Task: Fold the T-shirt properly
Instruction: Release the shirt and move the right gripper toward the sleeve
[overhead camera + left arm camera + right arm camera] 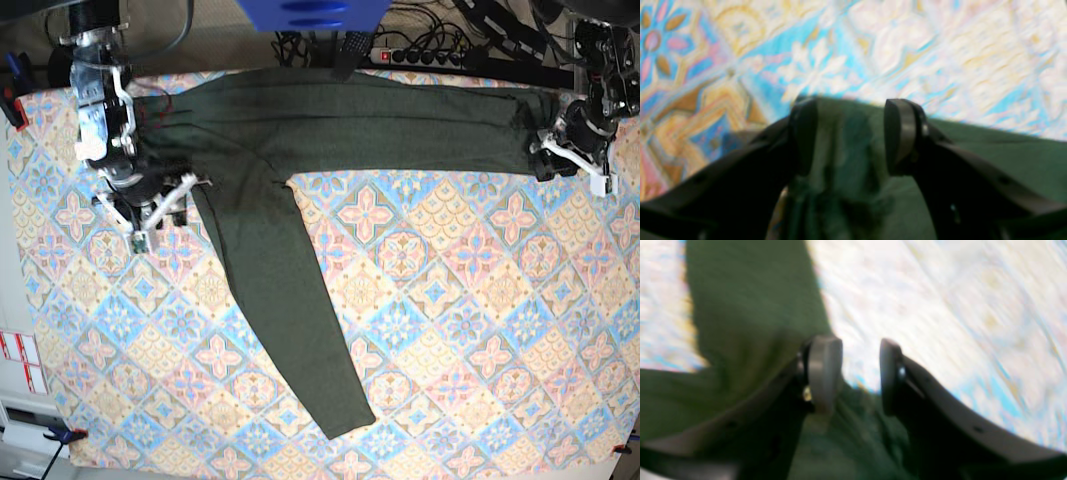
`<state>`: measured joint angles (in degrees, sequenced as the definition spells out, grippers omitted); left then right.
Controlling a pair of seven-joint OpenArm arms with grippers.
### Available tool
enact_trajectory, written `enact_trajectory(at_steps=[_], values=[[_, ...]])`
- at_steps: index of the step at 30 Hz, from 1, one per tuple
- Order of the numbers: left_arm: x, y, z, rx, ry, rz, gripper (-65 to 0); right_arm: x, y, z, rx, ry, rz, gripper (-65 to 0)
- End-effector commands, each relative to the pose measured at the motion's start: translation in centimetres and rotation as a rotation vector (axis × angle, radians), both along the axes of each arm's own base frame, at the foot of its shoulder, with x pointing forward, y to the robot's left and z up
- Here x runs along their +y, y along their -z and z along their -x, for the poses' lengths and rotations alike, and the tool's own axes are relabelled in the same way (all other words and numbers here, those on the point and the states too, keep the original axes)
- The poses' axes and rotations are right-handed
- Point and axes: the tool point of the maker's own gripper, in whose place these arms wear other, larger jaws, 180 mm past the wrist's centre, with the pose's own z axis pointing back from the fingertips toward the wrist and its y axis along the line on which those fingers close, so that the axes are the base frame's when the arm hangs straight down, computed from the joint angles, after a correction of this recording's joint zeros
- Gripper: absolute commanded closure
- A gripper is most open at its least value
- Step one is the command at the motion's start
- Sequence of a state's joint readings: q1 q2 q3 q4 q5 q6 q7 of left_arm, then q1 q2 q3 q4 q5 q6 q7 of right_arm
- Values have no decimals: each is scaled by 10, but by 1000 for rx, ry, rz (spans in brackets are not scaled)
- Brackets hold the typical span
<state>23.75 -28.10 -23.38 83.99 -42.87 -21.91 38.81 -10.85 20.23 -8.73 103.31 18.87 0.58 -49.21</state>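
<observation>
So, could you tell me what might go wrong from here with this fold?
1. Both grippers, left and right, stand open at opposite ends of the shirt; cloth lies between the left fingers, so lifting away may drag the fold.
2. One sleeve trails diagonally across the tablecloth; left there, the fold would likely end lopsided.

Bright patterned tablecloth [450,300], power strip [415,57] and cables behind

The right gripper [860,373] stands parted over the patterned cloth [940,306], with the blurred olive T-shirt [750,306] toward ten o'clock.
</observation>
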Motion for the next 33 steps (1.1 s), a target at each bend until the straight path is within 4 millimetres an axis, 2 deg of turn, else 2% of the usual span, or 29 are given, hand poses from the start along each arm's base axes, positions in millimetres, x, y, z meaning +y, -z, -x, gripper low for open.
enact_trajectory(at_steps=[1, 4, 11, 16, 22, 31, 33], values=[[0, -23, -16, -81, 12, 1, -324, -2, -12, -16, -41, -7, 17, -225], [-6, -33, -23, -115, 19, 22, -324, 4, -8, -30, -25, -29, 22, -225], [-19, -43, -30, -135, 18, 111, -324, 24, 19, -57, 35, -26, -12, -226], [-20, -45, -32, -146, 13, 128, -322, 34, 42, -65, 100, 9, -53, -226], [-20, -45, -32, -146, 12, 130, -322, 25, 41, -91, 77, 39, -49, -226], [-22, -44, -32, -144, 13, 133, -320, 18, 59, -101, 97, 76, -53, -226], [-25, -41, -31, -144, 6, 146, -319, 24, 63, -100, 97, 76, -67, -226]])
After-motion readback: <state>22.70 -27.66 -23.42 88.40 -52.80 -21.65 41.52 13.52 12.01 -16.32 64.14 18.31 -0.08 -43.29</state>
